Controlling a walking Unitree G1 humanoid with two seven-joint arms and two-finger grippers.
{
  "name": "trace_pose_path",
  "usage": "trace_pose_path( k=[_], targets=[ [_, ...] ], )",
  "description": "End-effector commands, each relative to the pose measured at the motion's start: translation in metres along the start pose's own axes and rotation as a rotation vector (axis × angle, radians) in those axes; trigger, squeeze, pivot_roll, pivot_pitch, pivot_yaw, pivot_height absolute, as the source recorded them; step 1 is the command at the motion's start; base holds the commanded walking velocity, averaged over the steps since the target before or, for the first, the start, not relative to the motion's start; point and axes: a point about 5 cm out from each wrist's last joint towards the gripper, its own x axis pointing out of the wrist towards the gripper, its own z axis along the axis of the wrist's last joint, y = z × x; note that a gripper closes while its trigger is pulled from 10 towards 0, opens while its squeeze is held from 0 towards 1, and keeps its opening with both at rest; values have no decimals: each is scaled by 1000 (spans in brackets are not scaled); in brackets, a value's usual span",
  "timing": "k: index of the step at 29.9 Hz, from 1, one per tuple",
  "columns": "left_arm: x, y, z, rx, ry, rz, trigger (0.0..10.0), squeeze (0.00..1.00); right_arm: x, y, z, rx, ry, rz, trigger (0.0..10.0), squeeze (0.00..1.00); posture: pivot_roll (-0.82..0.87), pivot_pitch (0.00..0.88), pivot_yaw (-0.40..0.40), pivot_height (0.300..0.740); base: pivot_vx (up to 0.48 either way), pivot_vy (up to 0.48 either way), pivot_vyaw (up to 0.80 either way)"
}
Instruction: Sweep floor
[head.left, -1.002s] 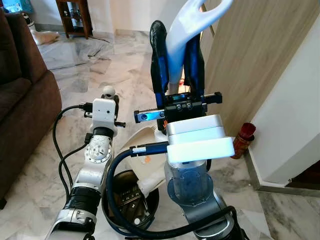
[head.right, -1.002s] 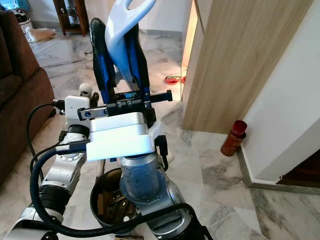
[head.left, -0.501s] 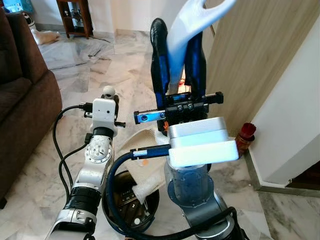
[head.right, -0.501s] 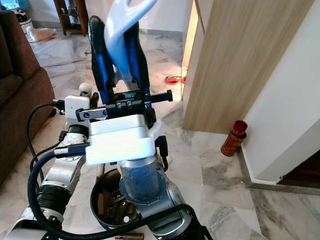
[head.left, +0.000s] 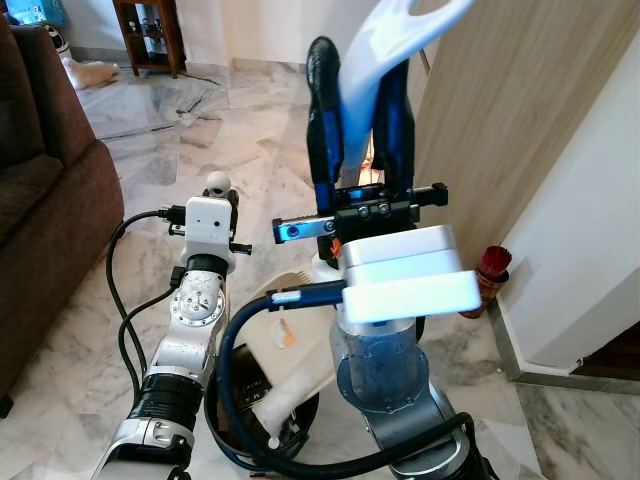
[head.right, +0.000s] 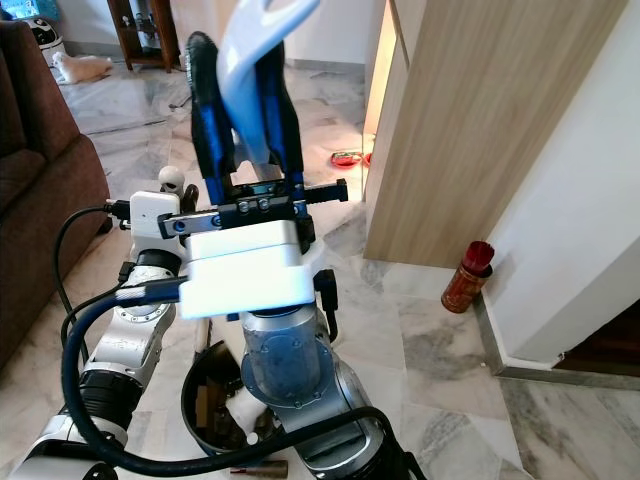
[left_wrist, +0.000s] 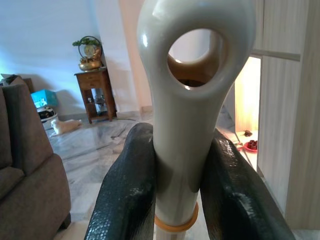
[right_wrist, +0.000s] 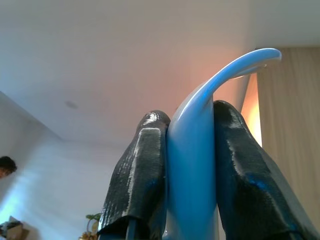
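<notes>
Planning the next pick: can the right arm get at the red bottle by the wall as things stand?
Probably not. The right gripper is shut on the blue-white handle, raised in front of the robot; the red bottle stands on the floor by the wall with nothing around it.

Before you: a brown sofa at left, a wooden side table beyond, a red canister against the white wall.

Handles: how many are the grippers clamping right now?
2. The right gripper is shut on a pale blue handle, raised ahead. The left gripper is shut on a cream handle with a loop end.
</notes>
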Motion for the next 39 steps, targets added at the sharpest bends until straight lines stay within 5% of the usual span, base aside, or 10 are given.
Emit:
trace_pose_path(
  k=[1,13,17,24,29,35,39],
  targets=[
    [3,-4,10,0,-56,-10,10000,0,9,-4,18,48,-79,-69,10000,0,138,32,-70,740,0,0,0],
    [2,-4,10,1,-53,-8,10000,0,9,-11,2,76,38,-125,10000,0,137,32,-74,740,0,0,0],
    [2,-4,9,0,-52,-10,10000,0,11,-23,-15,-46,51,-89,10000,0,136,32,-74,740,0,0,0],
    [0,-4,8,1,-46,-23,10000,0,10,-73,-52,-227,150,-167,10000,0,135,34,-74,740,0,0,0],
    [-3,-2,6,3,-40,-25,10000,0,-9,-125,-89,-354,310,-267,10000,0,137,36,-75,740,0,0,0],
    [-7,5,5,-4,-28,-24,10000,0,-48,-169,-125,-333,543,-425,10000,0,145,43,-70,740,0,0,0],
    [-10,7,4,-1,-25,-36,10000,0,-71,-178,-139,-318,636,-453,10000,0,148,44,-68,740,0,0,0]
  ],
)
